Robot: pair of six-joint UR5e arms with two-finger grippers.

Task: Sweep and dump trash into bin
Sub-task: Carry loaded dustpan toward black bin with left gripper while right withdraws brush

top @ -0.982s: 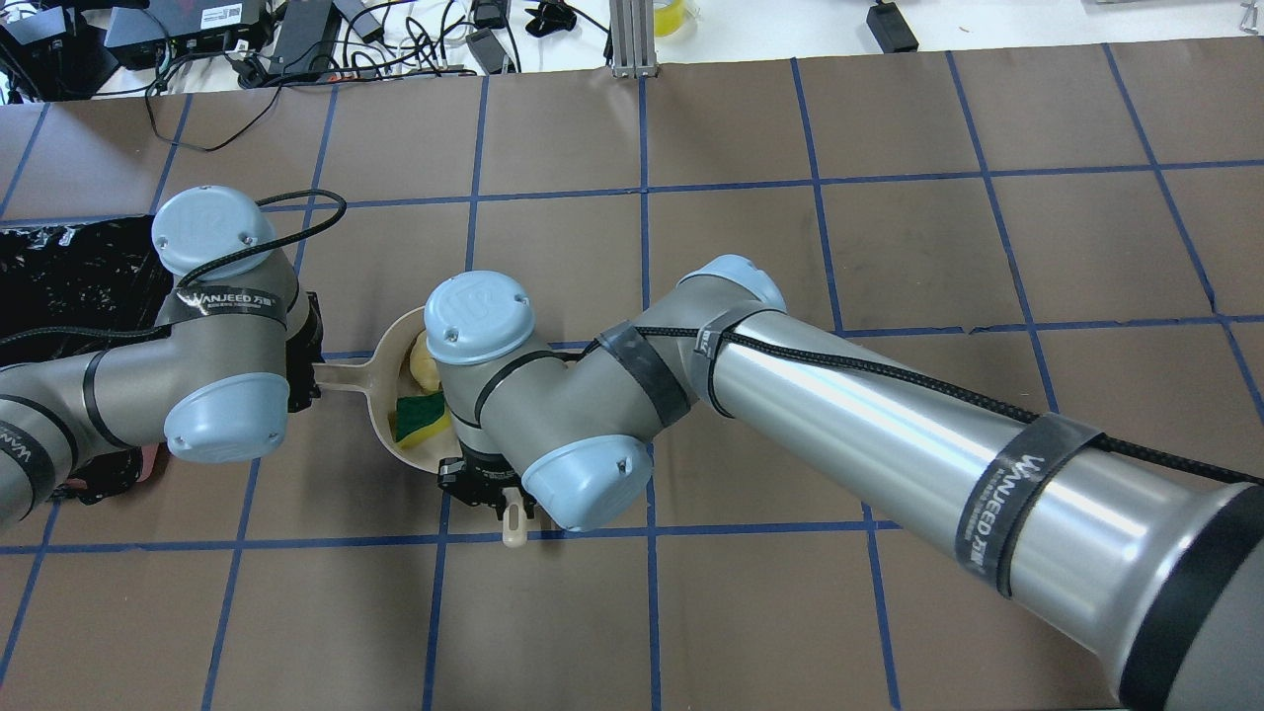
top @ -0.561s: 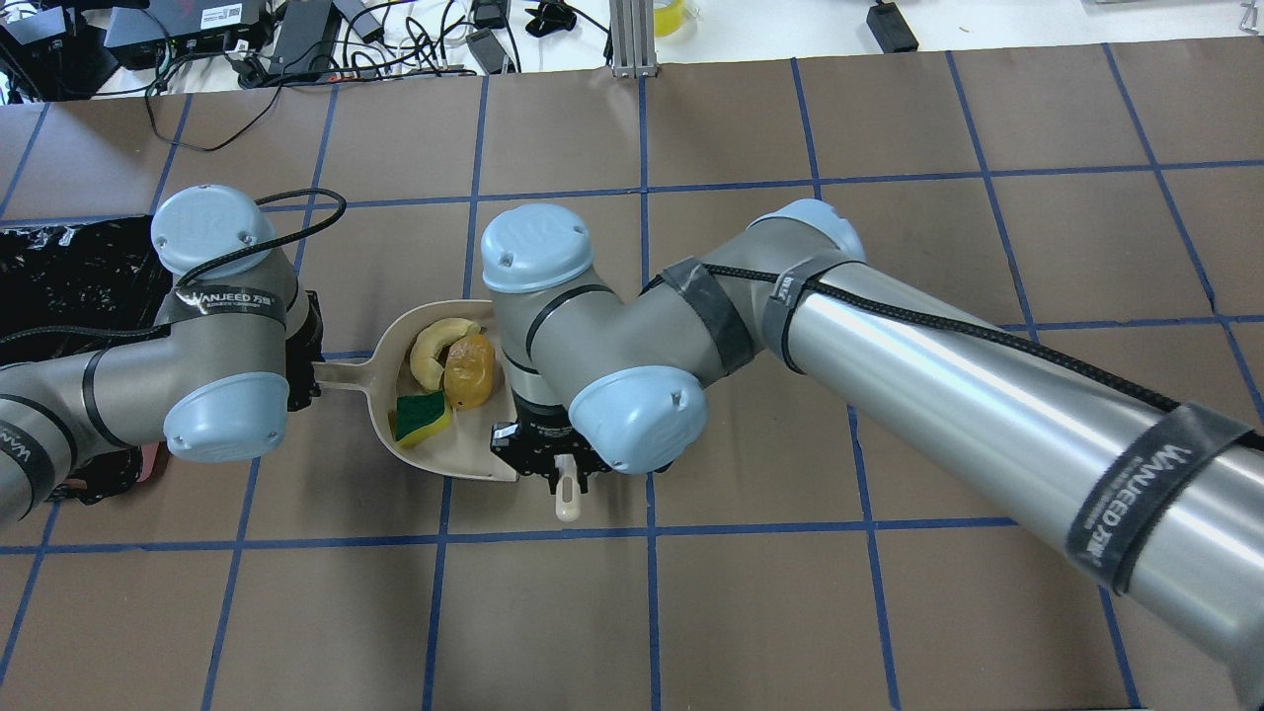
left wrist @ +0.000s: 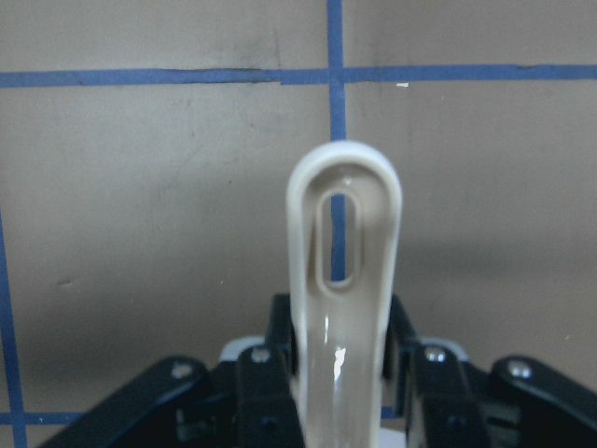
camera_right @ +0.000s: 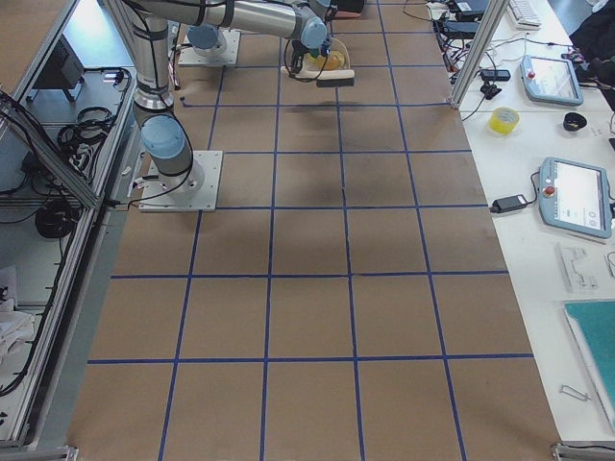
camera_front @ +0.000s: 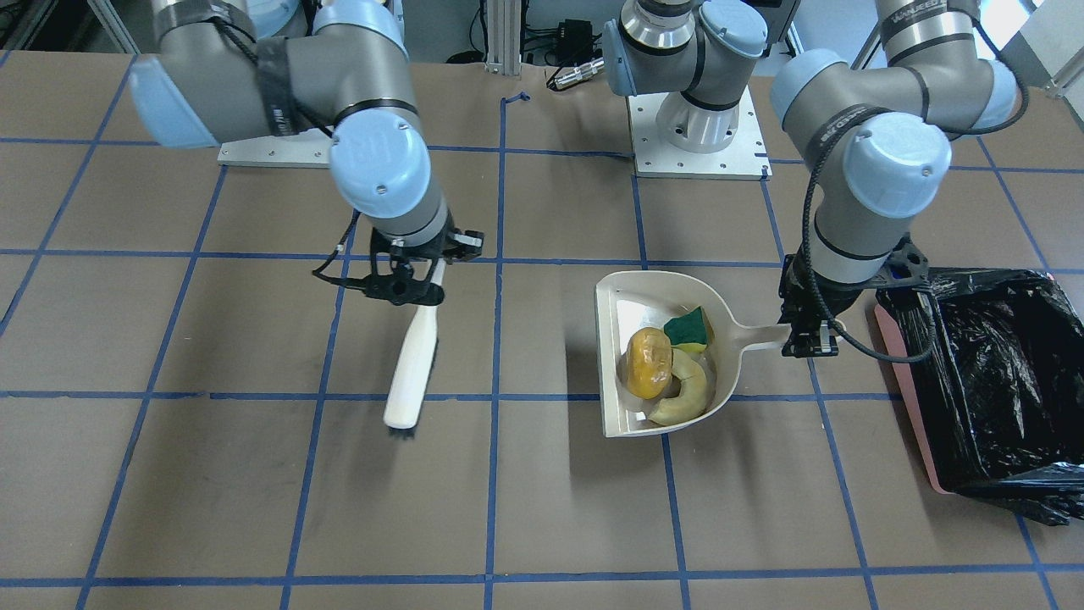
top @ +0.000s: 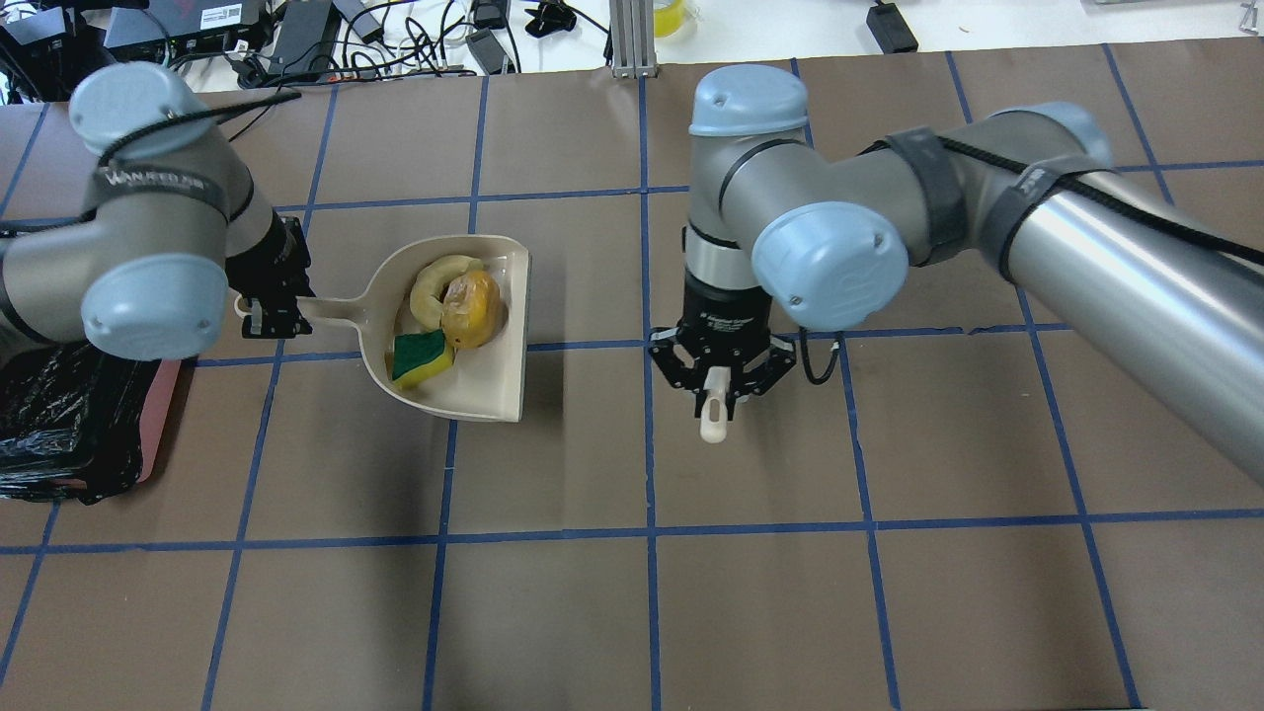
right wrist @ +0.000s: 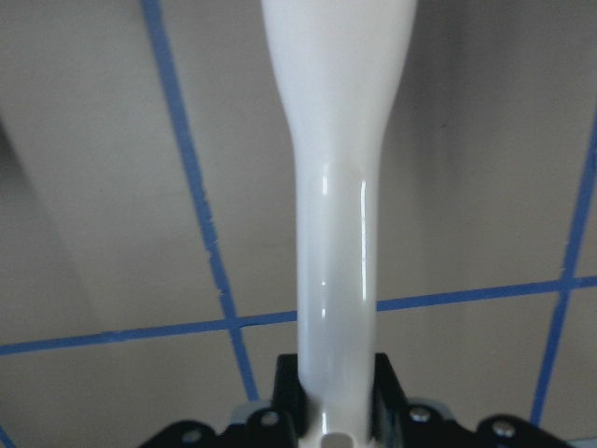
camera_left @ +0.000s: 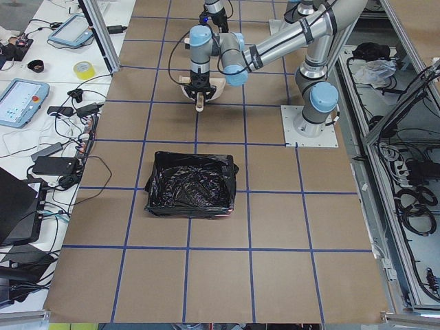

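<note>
The trash lies in a beige dustpan (top: 481,387) (camera_front: 616,298): an orange-yellow lump (top: 471,308) (camera_front: 649,363), a pale crescent (top: 428,286) (camera_front: 690,395) and a green-and-yellow sponge wedge (top: 420,355) (camera_front: 690,326). My left gripper (top: 269,308) (camera_front: 813,335) (left wrist: 340,373) is shut on the dustpan's handle (left wrist: 345,233), holding the pan above the table. The bin (top: 69,425) (camera_front: 999,381) (camera_left: 191,184), pink with a black bag, stands just beyond that gripper, partly hidden by the left arm. My right gripper (top: 716,380) (camera_front: 415,271) (right wrist: 336,411) is shut on a white brush (camera_front: 412,364) (right wrist: 340,215), well apart from the pan.
Brown table surface (top: 889,444) with a blue tape grid stretches to the right and front. Cables and boxes (top: 247,39) lie past the far edge, beside a metal post (top: 630,39). The arm bases (camera_front: 699,127) stand at the robot's side.
The right arm has carried the brush to the right, away from the dustpan. The left arm has risen and moved the dustpan, trash still inside, toward the far side.
</note>
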